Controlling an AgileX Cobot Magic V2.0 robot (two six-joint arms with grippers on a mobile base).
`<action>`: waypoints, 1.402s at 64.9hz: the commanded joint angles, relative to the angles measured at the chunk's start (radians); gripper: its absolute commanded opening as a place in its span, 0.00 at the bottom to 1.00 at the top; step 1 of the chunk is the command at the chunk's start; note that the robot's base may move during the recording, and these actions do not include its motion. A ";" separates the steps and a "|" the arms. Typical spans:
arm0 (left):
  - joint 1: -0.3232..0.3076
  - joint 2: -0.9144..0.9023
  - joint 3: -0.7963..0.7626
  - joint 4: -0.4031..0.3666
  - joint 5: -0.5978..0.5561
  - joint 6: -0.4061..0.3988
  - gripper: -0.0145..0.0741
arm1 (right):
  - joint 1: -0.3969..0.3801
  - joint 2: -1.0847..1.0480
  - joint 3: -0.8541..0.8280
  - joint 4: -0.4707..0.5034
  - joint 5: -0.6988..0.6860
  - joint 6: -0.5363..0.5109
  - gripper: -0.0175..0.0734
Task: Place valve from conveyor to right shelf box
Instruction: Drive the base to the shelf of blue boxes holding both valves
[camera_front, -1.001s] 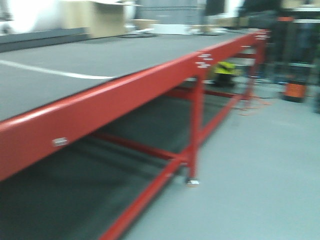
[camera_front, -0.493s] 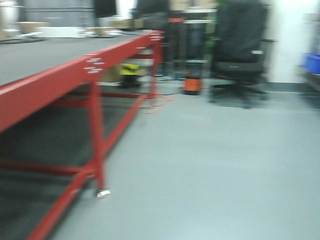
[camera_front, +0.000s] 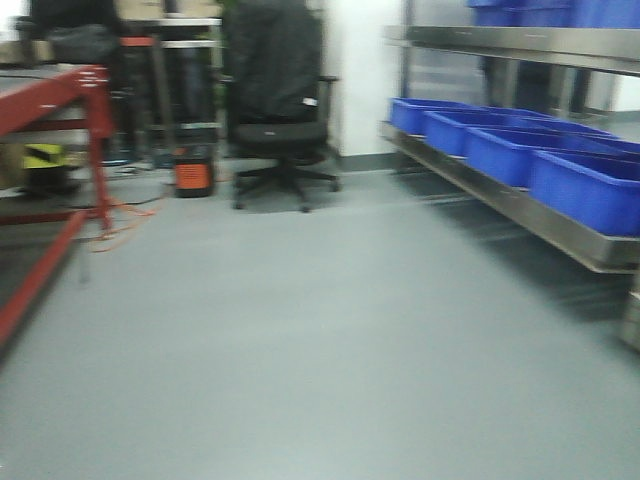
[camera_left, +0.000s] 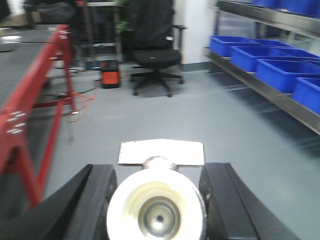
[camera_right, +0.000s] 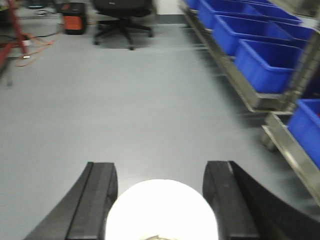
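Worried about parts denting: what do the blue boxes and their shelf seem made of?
The blue boxes look like moulded plastic: even colour, thick rims, dull sheen. The shelf looks like bare metal, probably stainless steel: grey, streaky reflections, thin folded edge.

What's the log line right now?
left fingers: shut on cream round metal-centred valve | right fingers: hold overexposed white round object | blue plastic boxes on steel shelf: ahead right | red-framed grey conveyor: far left
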 joint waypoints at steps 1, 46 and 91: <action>0.000 -0.004 -0.004 0.000 -0.059 0.000 0.04 | -0.004 -0.006 -0.009 -0.005 -0.069 -0.003 0.01; 0.000 -0.002 -0.004 0.000 -0.059 0.000 0.04 | -0.004 -0.009 -0.009 -0.005 -0.071 -0.003 0.01; 0.000 -0.002 -0.004 0.000 -0.059 0.000 0.04 | -0.004 -0.009 -0.009 -0.005 -0.071 -0.003 0.01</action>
